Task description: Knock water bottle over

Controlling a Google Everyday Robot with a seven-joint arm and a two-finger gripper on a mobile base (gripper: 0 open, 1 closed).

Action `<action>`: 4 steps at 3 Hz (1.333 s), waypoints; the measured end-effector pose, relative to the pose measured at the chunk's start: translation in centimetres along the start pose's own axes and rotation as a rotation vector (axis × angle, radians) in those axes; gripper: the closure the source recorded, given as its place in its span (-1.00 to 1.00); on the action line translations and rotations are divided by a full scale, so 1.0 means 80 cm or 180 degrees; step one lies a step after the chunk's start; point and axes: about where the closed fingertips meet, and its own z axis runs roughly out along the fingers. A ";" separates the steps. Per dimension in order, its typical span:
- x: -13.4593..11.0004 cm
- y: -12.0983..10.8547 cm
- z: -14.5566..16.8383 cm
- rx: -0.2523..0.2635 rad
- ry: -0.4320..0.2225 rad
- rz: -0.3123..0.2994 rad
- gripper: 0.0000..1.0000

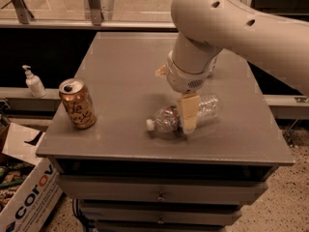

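Observation:
The water bottle [166, 119], clear and crinkly with a white cap, lies on its side on the grey table top [120, 71]. Its cap points left toward the front edge. My gripper [188, 112] hangs from the big white arm [227, 23]. It is low over the bottle's middle and covers part of it, touching or nearly touching it.
An orange-gold drink can [77, 104] stands upright at the table's front left. A white pump bottle [35, 82] sits on a ledge left of the table. A cardboard box [29, 197] stands on the floor at lower left. Drawers [159, 192] sit under the top.

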 end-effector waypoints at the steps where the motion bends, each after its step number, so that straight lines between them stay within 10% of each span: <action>1: 0.002 0.003 0.002 -0.0017 -0.0246 0.0213 -1.00; 4: 0.067 0.014 -0.008 0.0090 -0.1344 0.1480 -1.00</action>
